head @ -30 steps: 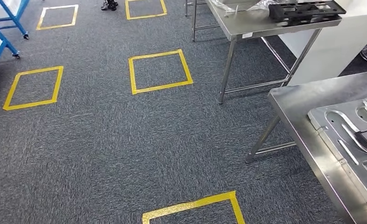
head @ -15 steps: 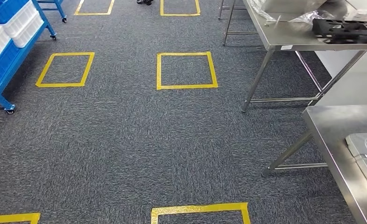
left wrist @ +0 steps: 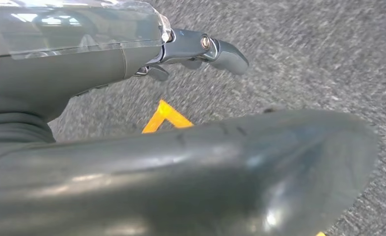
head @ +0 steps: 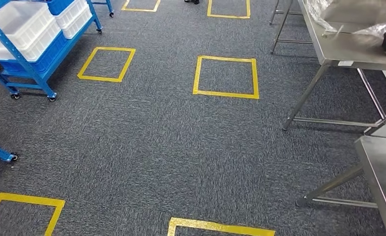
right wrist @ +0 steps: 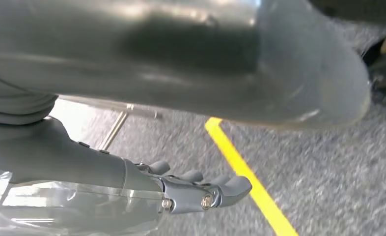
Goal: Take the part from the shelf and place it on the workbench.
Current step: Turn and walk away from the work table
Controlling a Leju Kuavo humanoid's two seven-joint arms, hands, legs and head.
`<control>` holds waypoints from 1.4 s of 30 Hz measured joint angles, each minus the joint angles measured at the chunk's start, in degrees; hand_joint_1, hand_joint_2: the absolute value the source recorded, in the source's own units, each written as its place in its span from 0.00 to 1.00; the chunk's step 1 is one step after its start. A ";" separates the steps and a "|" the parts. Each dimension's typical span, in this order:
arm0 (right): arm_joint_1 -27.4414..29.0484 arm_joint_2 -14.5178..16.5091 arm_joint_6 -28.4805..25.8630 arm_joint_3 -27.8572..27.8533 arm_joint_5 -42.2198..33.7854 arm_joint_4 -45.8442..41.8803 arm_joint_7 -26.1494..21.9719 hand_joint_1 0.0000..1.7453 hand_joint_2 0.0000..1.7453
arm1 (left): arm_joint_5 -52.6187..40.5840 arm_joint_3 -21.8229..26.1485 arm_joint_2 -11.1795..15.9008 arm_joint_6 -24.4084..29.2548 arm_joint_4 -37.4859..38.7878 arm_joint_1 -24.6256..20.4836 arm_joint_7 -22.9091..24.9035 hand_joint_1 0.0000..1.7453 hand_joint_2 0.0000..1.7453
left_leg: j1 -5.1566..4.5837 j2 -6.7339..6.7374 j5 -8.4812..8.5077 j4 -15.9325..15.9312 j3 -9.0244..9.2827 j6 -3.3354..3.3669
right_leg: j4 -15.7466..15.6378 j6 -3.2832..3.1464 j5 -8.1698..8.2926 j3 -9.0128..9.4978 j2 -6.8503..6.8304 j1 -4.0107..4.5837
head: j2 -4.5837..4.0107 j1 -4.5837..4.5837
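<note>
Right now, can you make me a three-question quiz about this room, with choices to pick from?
1. Where is the blue shelf?
A. far left
B. far right
C. middle

2. What colour are the tape squares on the carpet?
A. red
B. yellow
C. green

3. What is the left hand holding?
A. a white bin
B. a metal part
C. nothing

Answers: 1 A, the shelf stands at the left edge of the head view. 2 B, every square outline is yellow. 3 C, its fingers hang over bare carpet with nothing in them.
</note>
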 joint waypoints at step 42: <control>0.23 -0.61 -1.17 -3.10 -2.81 0.27 -0.81 0.00 0.00 | -3.40 -3.85 0.19 -2.16 -0.02 -0.49 1.76 0.00 0.00 | 0.08 4.83 4.94 -8.12 3.83 0.85 | -0.05 2.28 -2.05 2.38 -7.33 0.47 | 0.00 -0.01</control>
